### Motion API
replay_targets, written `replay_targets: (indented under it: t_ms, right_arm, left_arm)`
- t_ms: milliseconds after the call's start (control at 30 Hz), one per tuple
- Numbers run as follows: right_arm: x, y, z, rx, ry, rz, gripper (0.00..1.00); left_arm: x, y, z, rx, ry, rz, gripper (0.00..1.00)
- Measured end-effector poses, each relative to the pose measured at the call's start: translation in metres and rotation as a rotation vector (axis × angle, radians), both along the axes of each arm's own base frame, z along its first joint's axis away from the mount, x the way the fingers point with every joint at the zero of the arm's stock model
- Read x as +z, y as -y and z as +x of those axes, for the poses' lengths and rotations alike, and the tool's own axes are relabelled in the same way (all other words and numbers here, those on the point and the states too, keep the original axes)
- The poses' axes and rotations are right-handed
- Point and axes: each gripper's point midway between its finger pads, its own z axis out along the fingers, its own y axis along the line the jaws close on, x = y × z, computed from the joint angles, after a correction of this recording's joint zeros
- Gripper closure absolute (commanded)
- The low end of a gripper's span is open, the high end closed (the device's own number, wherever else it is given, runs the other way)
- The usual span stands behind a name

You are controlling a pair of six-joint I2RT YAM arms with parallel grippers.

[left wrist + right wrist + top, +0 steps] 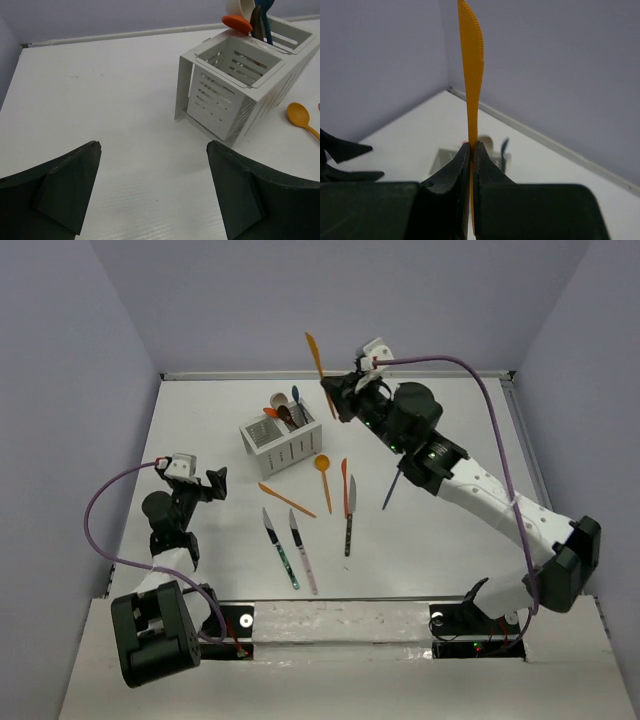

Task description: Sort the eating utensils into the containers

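My right gripper is clamped tight on the orange knife, blade-up at upper centre of the overhead view, just up-right of the white caddy, and so thin a pinch could let it swivel and miss the compartment; my left gripper gapes empty.

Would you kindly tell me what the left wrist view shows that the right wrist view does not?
Only the left wrist view shows a yellow-orange plastic spoon lying flat, apart from the container. Only the right wrist view shows the right gripper shut on a slim orange serrated plastic knife, held upright. Both show the white perforated two-compartment caddy, with utensils standing in it, and the white table.
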Motion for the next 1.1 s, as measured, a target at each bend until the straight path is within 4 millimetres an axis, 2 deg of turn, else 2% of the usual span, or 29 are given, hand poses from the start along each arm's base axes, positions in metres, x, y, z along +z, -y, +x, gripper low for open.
replay_targets:
  t_ms: [33, 67, 133, 200, 233, 300, 333, 400, 467, 600, 667, 800, 1000, 1100]
  right_arm:
    - [0.008, -0.020, 0.000, 0.040, 0.036, 0.016, 1.00]
    - [0.028, -0.045, 0.002, 0.091, 0.099, 0.048, 1.00]
    - [0.039, -0.083, 0.015, 0.150, 0.164, 0.077, 1.00]
    - [0.025, -0.129, 0.036, 0.219, 0.187, 0.056, 1.00]
    - [0.019, -0.140, 0.042, 0.237, 0.188, 0.050, 1.00]
    - [-0.011, -0.175, 0.066, 0.274, 0.181, 0.021, 1.00]
    - [-0.032, -0.192, 0.077, 0.293, 0.173, -0.003, 1.00]
    - [-0.070, -0.208, 0.087, 0.319, 0.145, -0.044, 1.00]
    - [-0.117, -0.220, 0.094, 0.341, 0.094, -0.097, 1.00]
    - [-0.171, -0.230, 0.099, 0.369, 0.030, -0.157, 1.00]
    - [-0.184, -0.233, 0.098, 0.381, 0.015, -0.168, 1.00]
    - [-0.193, -0.231, 0.095, 0.389, 0.017, -0.168, 1.00]
    - [-0.242, -0.221, 0.087, 0.389, -0.033, -0.213, 1.00]
    - [-0.241, -0.220, 0.086, 0.387, -0.014, -0.209, 1.00]
  left_arm:
    - [0.001, -0.003, 0.000, 0.007, 0.007, -0.011, 0.01]
    - [0.002, -0.007, 0.000, 0.017, 0.021, -0.025, 0.01]
    - [0.002, -0.014, 0.000, 0.037, 0.033, -0.048, 0.01]
    - [-0.001, -0.020, -0.002, 0.055, 0.031, -0.068, 0.01]
    - [0.000, -0.022, -0.002, 0.061, 0.033, -0.076, 0.01]
    - [0.002, -0.024, -0.002, 0.065, 0.044, -0.080, 0.01]
    - [0.003, -0.024, -0.002, 0.064, 0.052, -0.082, 0.01]
    - [0.005, -0.023, -0.003, 0.059, 0.061, -0.082, 0.01]
    - [0.007, -0.021, -0.004, 0.049, 0.073, -0.081, 0.01]
    - [0.006, -0.017, -0.006, 0.033, 0.077, -0.079, 0.01]
    - [0.006, -0.017, -0.006, 0.028, 0.076, -0.078, 0.01]
    - [0.005, -0.016, -0.006, 0.026, 0.073, -0.079, 0.01]
    - [0.006, -0.017, -0.006, 0.030, 0.083, -0.074, 0.01]
    - [0.005, -0.016, -0.008, 0.029, 0.083, -0.071, 0.01]
